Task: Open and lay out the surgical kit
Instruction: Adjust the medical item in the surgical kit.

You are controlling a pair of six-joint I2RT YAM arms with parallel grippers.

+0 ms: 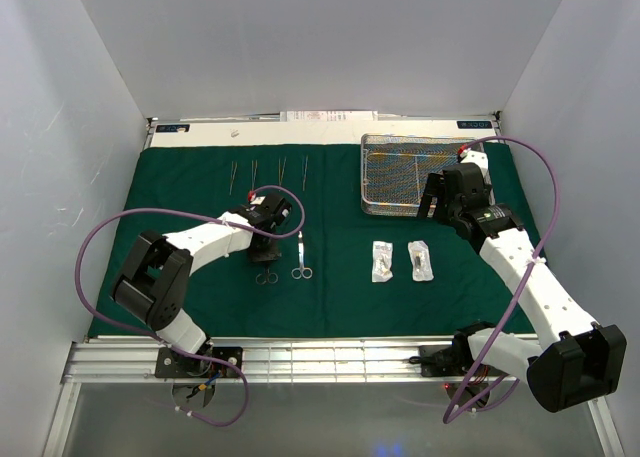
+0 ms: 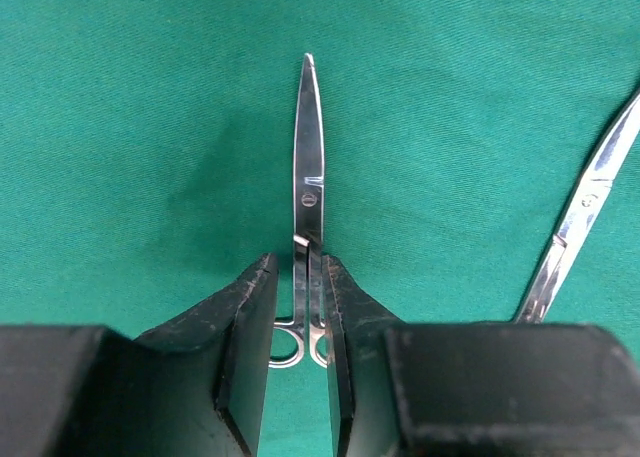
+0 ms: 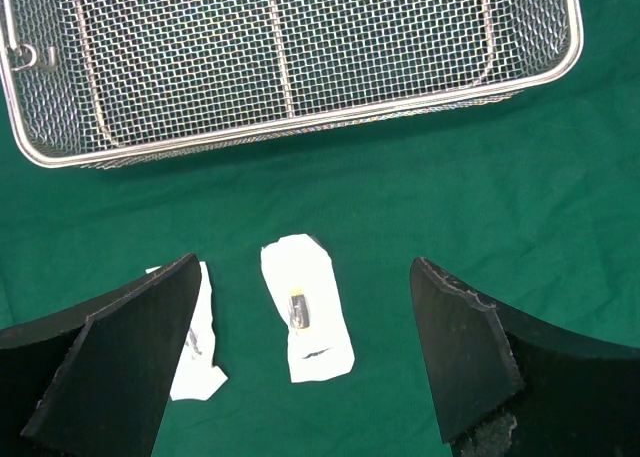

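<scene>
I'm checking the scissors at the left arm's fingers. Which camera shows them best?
The left wrist view: the scissors lie closed on the green cloth, shanks between the fingers, tip pointing away. The top view shows only their handle rings below the left gripper. The right wrist view misses them.

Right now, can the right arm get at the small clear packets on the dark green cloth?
Probably yes: the open right gripper is aimed at the packets, with nothing lying between them.
</scene>
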